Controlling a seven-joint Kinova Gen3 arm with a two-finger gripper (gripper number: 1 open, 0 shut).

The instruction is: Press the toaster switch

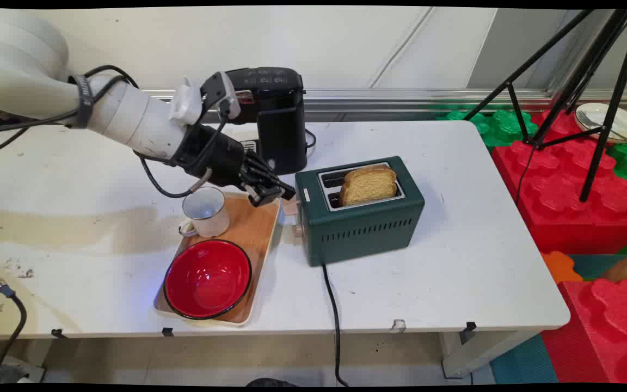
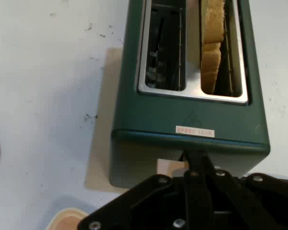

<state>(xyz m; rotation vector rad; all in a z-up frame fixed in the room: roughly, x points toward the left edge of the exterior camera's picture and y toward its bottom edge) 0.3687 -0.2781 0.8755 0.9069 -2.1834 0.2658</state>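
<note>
At the toaster's (image 1: 360,218) lever end, the pincer (image 1: 280,194) looks closed. A skewed push could slide the toaster or shake its bread (image 1: 368,184).

- We see the gripper (image 1: 286,196) low over the table, its fingers (image 2: 198,160) pressed together at the green toaster (image 1: 365,218), right at the end wall above the pale lever (image 1: 292,208).
- The toaster stands upright on the white table (image 1: 455,261), its two slots facing up and a black cord running toward the near edge.
- A slice of toasted bread (image 1: 369,184) stands on edge in the nearer slot, rising well above the rim; in the hand view we see the other slot dark.
</note>
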